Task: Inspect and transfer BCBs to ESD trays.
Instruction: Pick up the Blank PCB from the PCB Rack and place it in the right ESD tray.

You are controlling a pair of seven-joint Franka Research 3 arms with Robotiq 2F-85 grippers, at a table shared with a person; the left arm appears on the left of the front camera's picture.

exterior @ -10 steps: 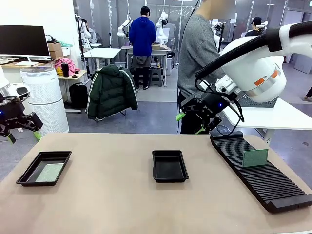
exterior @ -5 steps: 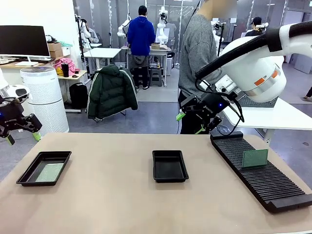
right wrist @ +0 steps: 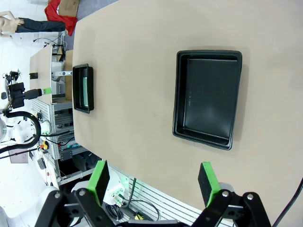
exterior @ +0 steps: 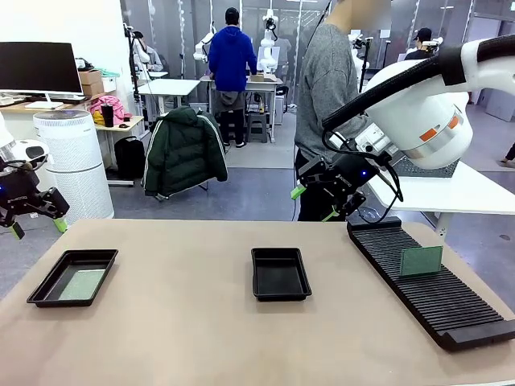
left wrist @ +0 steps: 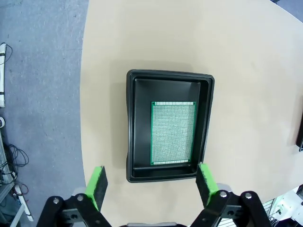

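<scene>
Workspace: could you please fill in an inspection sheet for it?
Surface: tan table.
Job's things: board flat in left tray; middle tray unfilled; second board upright in rack.
Clutter: nothing seen.
Grippers: left gripper open, near table's left edge; right gripper open, near rack's far end; both hold nothing.
Cables: black cable looping at right wrist.
Surroundings: person in grey at far side; air purifier; jacket on chair.

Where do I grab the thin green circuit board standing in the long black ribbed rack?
Probably its top edge, from straight above, one finger on each flat face: the green circuit board stands upright in the black ribbed rack, its bottom edge slotted.
</scene>
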